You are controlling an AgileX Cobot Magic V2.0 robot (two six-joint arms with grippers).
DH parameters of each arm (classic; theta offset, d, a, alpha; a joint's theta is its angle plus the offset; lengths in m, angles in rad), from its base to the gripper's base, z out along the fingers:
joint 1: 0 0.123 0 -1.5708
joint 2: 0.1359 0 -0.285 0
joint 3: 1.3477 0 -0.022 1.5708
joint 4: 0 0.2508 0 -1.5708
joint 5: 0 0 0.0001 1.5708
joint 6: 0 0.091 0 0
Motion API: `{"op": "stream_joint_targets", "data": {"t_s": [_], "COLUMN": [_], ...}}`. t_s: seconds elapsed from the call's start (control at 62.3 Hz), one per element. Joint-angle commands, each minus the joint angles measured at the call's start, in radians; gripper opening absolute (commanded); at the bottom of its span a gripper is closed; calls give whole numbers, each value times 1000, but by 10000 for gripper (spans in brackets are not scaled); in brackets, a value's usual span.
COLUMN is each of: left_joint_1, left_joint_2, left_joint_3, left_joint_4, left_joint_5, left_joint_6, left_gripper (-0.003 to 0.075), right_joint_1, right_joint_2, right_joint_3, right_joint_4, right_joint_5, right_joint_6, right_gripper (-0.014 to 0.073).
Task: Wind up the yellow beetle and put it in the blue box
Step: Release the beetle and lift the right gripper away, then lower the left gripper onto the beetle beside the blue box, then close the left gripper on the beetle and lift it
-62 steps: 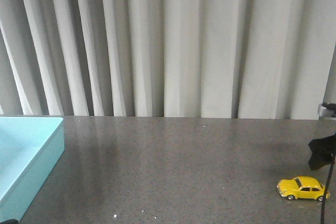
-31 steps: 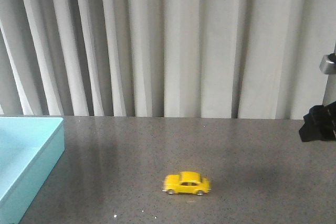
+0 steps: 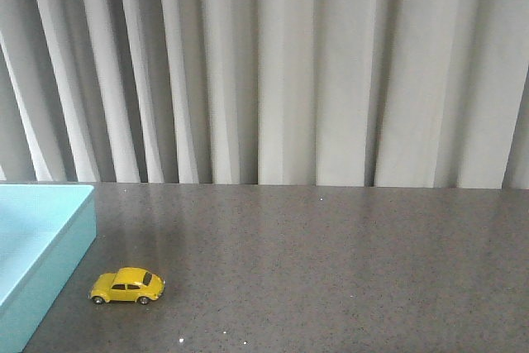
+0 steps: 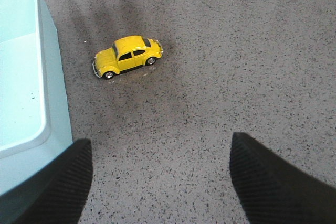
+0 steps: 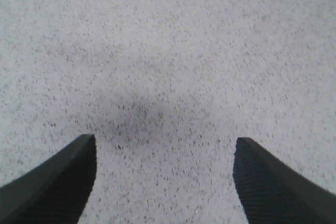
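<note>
We see the yellow beetle standing on its wheels on the table, at the near left of the front view, just beside the blue box but not touching it; a narrow strip of speckled grey table shows between the car's nose and the box's side wall. The car lies side-on to the front camera, its rounded front end toward the box. The box sits at the table's left edge, and only its right part is in view, with its pale interior open to the top.

In the left wrist view we find the left hand spread wide, above bare table, with the beetle well beyond its fingertips and the box wall alongside one finger. The right hand is likewise spread apart and pinches nothing, over plain speckled table. A pleated pale curtain hangs behind the table.
</note>
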Motion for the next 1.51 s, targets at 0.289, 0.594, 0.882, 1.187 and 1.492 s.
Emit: {"op": "stream_joint_targets", "data": {"t_s": [0.289,0.594,0.882,1.187,1.492], "left_joint_1": [-7,-7,-3,84,118], "left_joint_2": [87,438,869,1228,1381], "left_joint_3": [-91,-390,-813,-1240,-1393], "left_joint_4": [2,3,1,-105,-117], "left_joint_5": [-78,-39,251,552,604], "left_joint_6": [140,454,664,795,862], "left_gripper": [536,536,536,534,534], "right_joint_1": [0,0,0,0,0], "right_joint_2": [-98,-98,-98,-98,-98], "right_joint_3": [61,61,61,61,61], "right_joint_4": [-17,-17,-17,-17,-17], "right_joint_5": [-93,-93,-93,-93,-93], "right_joint_6": [4,4,4,4,4], "right_gripper": [526,526,526,526,526]}}
